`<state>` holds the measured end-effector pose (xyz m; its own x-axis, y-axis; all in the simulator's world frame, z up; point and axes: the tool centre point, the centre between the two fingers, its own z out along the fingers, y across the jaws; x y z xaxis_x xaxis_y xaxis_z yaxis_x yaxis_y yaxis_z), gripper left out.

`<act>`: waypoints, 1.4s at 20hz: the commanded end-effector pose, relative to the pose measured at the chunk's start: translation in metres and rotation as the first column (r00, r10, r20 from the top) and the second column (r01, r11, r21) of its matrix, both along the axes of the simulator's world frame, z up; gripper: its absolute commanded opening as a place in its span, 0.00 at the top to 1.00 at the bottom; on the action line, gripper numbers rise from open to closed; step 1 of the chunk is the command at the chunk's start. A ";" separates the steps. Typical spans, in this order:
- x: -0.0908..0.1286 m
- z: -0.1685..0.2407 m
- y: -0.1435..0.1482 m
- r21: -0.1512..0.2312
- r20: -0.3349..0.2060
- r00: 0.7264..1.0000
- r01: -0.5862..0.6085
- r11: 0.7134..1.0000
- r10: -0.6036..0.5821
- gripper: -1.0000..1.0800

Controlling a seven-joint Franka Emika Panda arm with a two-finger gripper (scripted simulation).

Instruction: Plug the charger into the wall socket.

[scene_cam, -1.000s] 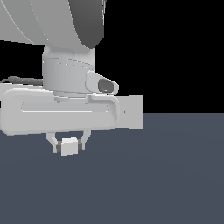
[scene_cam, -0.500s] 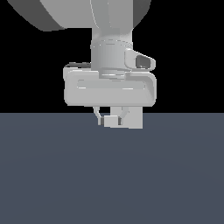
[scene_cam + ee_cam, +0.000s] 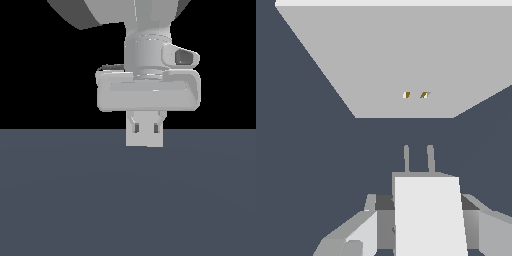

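Observation:
In the wrist view, my gripper [image 3: 423, 200] is shut on the charger [image 3: 428, 220], a white boxy block held between the fingers [image 3: 368, 225]. Its two prongs [image 3: 406, 159] point at the wall socket [image 3: 406, 60], a flat light-grey panel with two small yellowish holes [image 3: 407, 95]. The prongs roughly line up with the holes, and dark floor shows between them and the panel. In the exterior view, the gripper [image 3: 145, 127] and charger [image 3: 145, 132] hang under the hand. They stand in front of the socket panel [image 3: 129, 141] and blend with it, hiding its mark.
The wide grey hand body [image 3: 149, 92] and the arm [image 3: 145, 45] fill the upper middle of the exterior view. A flat dark blue-grey floor [image 3: 128, 200] spreads below, with a black background above it.
The hand has moved toward the exterior view's right and upward, turning as it went. It now covers the socket panel, which earlier showed beside it. The charger stays in the grip.

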<state>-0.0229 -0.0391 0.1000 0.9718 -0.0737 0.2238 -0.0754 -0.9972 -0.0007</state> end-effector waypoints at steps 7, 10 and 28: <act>0.000 0.000 -0.001 0.000 -0.001 1.000 0.003 1.000 -0.003 1.00; 0.004 0.000 -0.001 0.000 -0.001 1.000 0.003 1.000 -0.003 1.00; 0.050 0.000 -0.005 0.000 -0.001 1.000 0.003 1.000 -0.003 1.00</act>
